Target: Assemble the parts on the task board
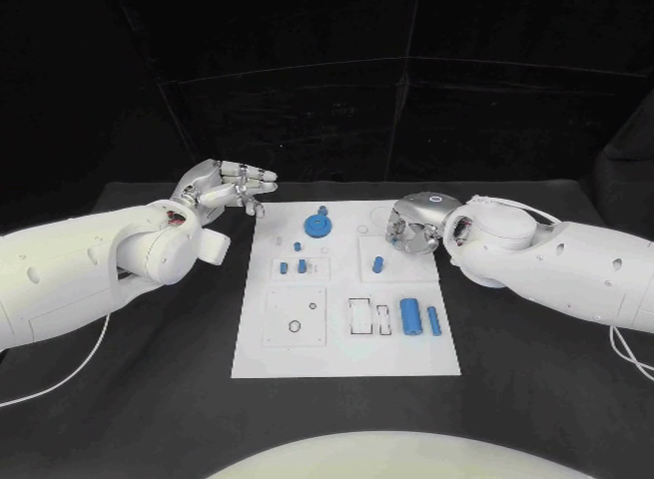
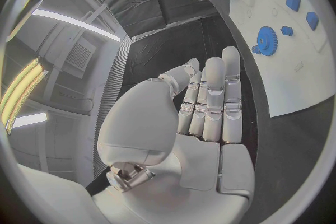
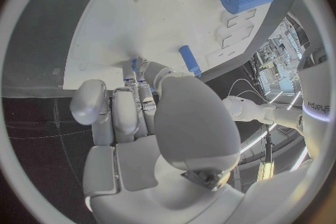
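- Left hand (image 1: 229,187) hovered off the board's (image 1: 270,359) far-left corner, fingers loose, holding nothing, likely waiting.
- Right hand (image 1: 417,224) curled over the board's far-right edge beside a peg (image 1: 377,264); whether it grasped anything, I couldn't tell.

White task board (image 1: 270,359), blue parts (image 1: 410,317), black table (image 1: 154,399).

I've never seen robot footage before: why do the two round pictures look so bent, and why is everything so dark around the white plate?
Both wrist views are fisheye, so the white task board curves at its edges; the head view stays straight, its black table and backdrop swallowing light, the board bright by contrast.
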Robot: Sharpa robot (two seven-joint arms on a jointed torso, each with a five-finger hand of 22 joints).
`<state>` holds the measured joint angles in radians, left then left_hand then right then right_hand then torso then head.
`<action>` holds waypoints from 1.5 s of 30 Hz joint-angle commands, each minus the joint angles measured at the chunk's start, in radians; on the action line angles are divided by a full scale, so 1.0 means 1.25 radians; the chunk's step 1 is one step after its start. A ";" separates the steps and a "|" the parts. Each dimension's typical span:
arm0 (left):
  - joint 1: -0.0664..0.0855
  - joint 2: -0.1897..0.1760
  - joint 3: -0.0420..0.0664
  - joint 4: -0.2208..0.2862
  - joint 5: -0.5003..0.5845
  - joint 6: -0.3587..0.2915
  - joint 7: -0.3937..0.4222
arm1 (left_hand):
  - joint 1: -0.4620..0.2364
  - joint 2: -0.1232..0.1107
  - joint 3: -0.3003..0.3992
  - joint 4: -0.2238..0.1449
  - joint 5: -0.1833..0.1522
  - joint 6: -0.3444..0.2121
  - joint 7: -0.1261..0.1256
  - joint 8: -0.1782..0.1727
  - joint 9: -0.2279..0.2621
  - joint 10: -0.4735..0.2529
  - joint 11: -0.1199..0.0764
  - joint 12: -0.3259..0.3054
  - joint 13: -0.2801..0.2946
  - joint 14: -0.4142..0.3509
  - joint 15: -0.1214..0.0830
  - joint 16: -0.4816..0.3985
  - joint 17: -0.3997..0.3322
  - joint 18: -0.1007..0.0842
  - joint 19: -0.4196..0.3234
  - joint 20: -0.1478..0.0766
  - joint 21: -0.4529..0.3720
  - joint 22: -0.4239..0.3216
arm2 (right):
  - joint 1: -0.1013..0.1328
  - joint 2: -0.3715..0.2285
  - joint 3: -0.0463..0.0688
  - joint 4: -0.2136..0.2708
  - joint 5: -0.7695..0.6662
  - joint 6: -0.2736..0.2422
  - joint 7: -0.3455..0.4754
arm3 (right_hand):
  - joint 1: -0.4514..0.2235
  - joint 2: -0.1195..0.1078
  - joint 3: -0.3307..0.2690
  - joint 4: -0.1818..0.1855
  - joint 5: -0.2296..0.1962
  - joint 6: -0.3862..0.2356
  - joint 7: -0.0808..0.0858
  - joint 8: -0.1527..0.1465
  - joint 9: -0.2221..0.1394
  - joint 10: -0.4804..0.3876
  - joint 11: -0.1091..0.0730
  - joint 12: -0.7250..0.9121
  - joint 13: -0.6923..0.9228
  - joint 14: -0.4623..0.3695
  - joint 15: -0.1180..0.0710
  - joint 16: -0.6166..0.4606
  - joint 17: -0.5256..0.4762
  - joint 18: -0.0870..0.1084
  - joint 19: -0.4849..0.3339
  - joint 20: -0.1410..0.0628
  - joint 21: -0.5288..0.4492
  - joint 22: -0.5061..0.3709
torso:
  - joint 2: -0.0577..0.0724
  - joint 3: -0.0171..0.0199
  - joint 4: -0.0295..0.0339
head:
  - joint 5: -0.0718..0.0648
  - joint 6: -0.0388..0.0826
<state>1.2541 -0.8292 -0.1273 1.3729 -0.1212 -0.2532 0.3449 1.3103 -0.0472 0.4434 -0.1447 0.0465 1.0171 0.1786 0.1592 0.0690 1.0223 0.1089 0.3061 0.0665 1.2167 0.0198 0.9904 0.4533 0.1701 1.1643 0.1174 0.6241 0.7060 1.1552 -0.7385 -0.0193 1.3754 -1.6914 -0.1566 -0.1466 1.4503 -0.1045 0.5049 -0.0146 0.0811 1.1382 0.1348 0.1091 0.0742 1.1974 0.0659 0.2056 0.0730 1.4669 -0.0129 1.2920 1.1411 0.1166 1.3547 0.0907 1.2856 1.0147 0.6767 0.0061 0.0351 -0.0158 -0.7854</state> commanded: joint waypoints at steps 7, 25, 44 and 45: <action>0.001 -0.004 0.001 0.006 0.006 0.003 0.016 | -0.004 0.001 0.004 0.001 0.004 0.006 0.000 0.004 0.001 0.006 -0.001 0.005 0.001 -0.007 -0.001 -0.005 -0.002 0.011 -0.003 0.000 -0.003 -0.001 | -0.007 -0.009 -0.004 0.020 -0.041 -0.051 -0.004 | -0.010 0.002 0.009 -0.007 -0.002 0.012 -0.003 0.004 0.001 0.014 -0.006 -0.001 0.000 0.025 -0.008 0.000 -0.001 -0.012 0.008 -0.005 0.008 0.008 | -0.001 -0.0002 -0.0001 | -0.004 0.000; 0.001 -0.010 0.000 0.023 0.016 0.006 0.007 | -0.006 -0.001 0.004 0.001 0.004 0.004 0.002 0.004 0.000 0.004 0.001 0.005 0.000 -0.007 -0.001 -0.006 -0.004 0.011 -0.003 0.000 -0.005 -0.003 | -0.007 -0.082 -0.002 0.130 0.018 -0.191 0.011 | -0.019 -0.006 0.017 -0.018 0.015 0.014 -0.003 -0.002 -0.001 0.018 -0.006 -0.009 -0.002 0.025 -0.009 0.000 -0.004 -0.016 0.017 -0.010 0.022 0.034 | -0.002 -0.0014 0.0001 | -0.007 0.001; 0.001 -0.003 0.001 0.008 0.030 0.019 0.007 | -0.006 -0.002 0.004 0.000 0.004 0.003 0.003 0.003 0.000 0.003 0.001 0.005 0.000 -0.008 -0.001 -0.006 -0.005 0.011 -0.003 0.000 -0.005 -0.003 | -0.016 -0.021 -0.002 0.245 0.114 -0.171 0.055 | -0.018 -0.009 0.026 -0.029 0.028 0.015 -0.001 -0.006 -0.002 0.020 -0.005 -0.015 -0.002 0.025 -0.009 0.002 -0.002 -0.016 0.017 -0.010 0.024 0.035 | -0.002 -0.0046 0.0046 | 0.031 -0.013; 0.001 -0.003 0.001 0.008 0.030 0.019 0.007 | -0.006 -0.002 0.004 0.000 0.004 0.003 0.003 0.003 0.000 0.003 0.001 0.005 0.000 -0.008 -0.001 -0.006 -0.005 0.011 -0.003 0.000 -0.005 -0.003 | -0.020 -0.014 -0.002 0.242 0.113 -0.167 0.056 | -0.018 -0.009 0.026 -0.029 0.028 0.014 -0.001 -0.007 -0.002 0.020 -0.005 -0.015 -0.002 0.025 -0.009 0.002 -0.003 -0.016 0.017 -0.010 0.023 0.035 | -0.002 -0.0059 0.0046 | 0.034 -0.015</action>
<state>1.2536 -0.8345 -0.1275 1.3828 -0.0947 -0.2453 0.3447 1.3103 -0.0472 0.4433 -0.1448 0.0465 1.0169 0.1785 0.1592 0.0688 1.0222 0.1090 0.3060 0.0663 1.2132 0.0162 0.9867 0.4486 0.1698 1.1643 0.1174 0.6242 0.7029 1.1339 -0.7602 -0.0220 1.6806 -1.5819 -0.3831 -0.1018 1.4352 -0.1119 0.5360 -0.0460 0.1130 1.1514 0.1334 0.1041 0.0729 1.2047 0.0730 0.1915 0.0695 1.4669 -0.0200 1.2919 1.1380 0.1166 1.3709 0.0822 1.3120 1.0590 0.6749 0.0020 0.0387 0.0186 -0.7995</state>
